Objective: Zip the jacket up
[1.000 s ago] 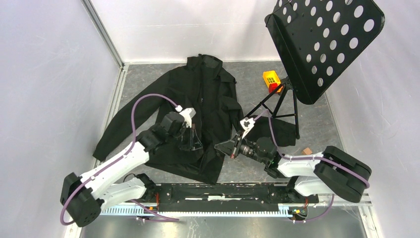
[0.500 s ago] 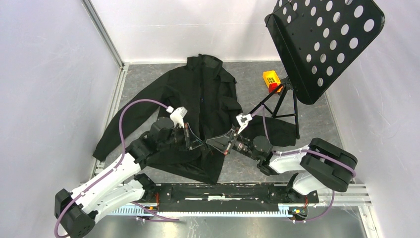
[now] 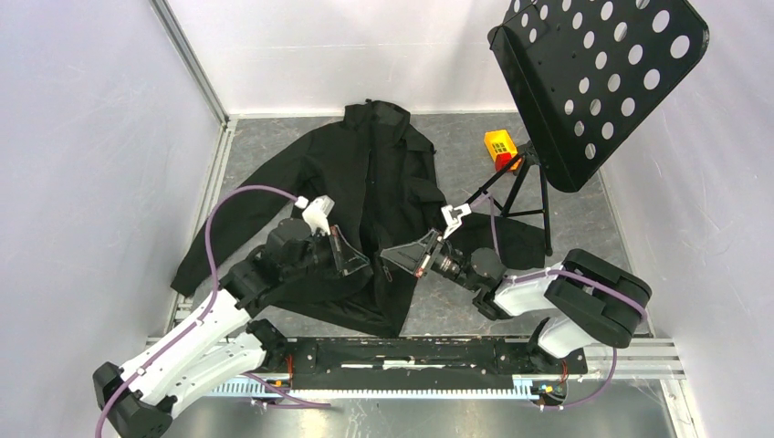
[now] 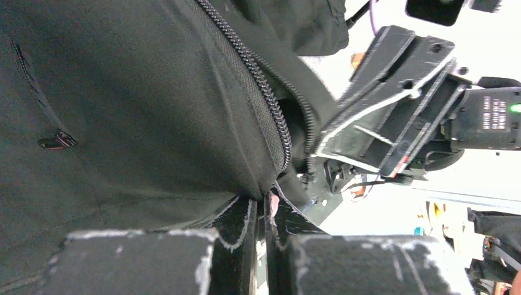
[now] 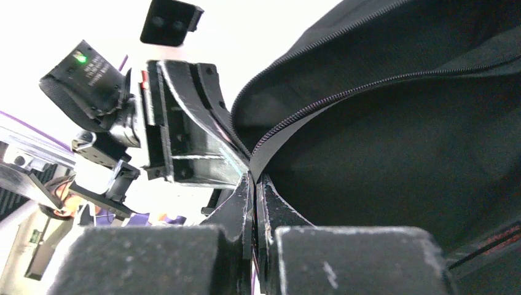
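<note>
one black fabric jacket (image 3: 383,169), coarse toothed zipper (image 4: 265,104), round-holed stand (image 3: 584,91)

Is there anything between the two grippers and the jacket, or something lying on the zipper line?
Nothing visible. The left gripper and the right gripper are each shut on a front edge of the jacket near its hem. The zipper beyond them is bare; the music stand is off to the right.

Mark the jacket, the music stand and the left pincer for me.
Jacket (image 3: 402,164), top view, chest panel beside the zipper.
Music stand (image 3: 564,173), top view, lower lip of its tray.
Left pincer (image 4: 261,206), left wrist view, between its fingertips.
</note>
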Controlling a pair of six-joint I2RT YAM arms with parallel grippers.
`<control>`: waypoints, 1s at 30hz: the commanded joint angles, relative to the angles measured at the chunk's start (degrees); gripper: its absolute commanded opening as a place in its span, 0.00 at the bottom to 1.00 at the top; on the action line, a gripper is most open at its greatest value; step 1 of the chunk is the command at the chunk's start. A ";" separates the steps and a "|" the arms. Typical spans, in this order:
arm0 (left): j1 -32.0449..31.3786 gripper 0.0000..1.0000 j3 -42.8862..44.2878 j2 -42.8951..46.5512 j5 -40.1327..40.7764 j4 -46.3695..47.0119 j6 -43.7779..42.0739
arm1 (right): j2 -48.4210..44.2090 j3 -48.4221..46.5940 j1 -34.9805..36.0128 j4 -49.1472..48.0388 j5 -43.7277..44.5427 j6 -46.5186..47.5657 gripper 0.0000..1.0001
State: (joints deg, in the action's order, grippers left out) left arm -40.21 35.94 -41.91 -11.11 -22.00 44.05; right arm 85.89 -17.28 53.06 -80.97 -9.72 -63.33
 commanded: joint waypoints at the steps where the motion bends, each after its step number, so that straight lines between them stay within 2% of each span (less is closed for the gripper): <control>1: 0.30 0.02 8.98 -0.39 -1.07 -5.23 -0.05 | -0.64 -2.41 -0.44 2.84 -2.40 -5.27 0.00; 2: 0.30 0.02 10.40 -0.85 -1.67 -6.18 1.06 | -0.95 -3.21 -0.54 4.88 -3.22 -5.67 0.00; 5: 0.30 0.02 12.73 -2.53 -3.14 -7.41 5.49 | -2.97 -8.86 -0.34 22.11 -5.58 -3.75 0.00; 11: 0.30 0.02 10.14 -4.04 -6.13 -2.45 8.15 | -7.72 -7.76 -0.44 26.74 -2.42 -8.16 0.00; 16: 0.30 0.02 8.18 -0.62 -3.25 -3.06 6.26 | -8.48 -4.28 -1.32 20.33 -3.64 -13.46 0.00; 22: 0.30 0.02 8.17 -1.07 -2.08 -7.36 3.08 | -5.98 -0.25 -1.91 2.62 -4.23 -18.78 0.00; 26: 0.30 0.02 8.84 -2.74 -2.17 -7.61 2.30 | -4.37 -0.62 -1.90 -1.62 -4.10 -19.56 0.00; 30: 0.30 0.02 7.69 -4.05 -4.12 -3.17 3.97 | -2.39 -1.95 -1.59 -4.02 -3.81 -19.98 0.00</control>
State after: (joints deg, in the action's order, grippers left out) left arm -39.88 43.70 -45.34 -13.41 -29.89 48.66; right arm 81.95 -17.26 51.27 -75.96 -13.32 -81.54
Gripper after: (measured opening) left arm 0.087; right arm 0.010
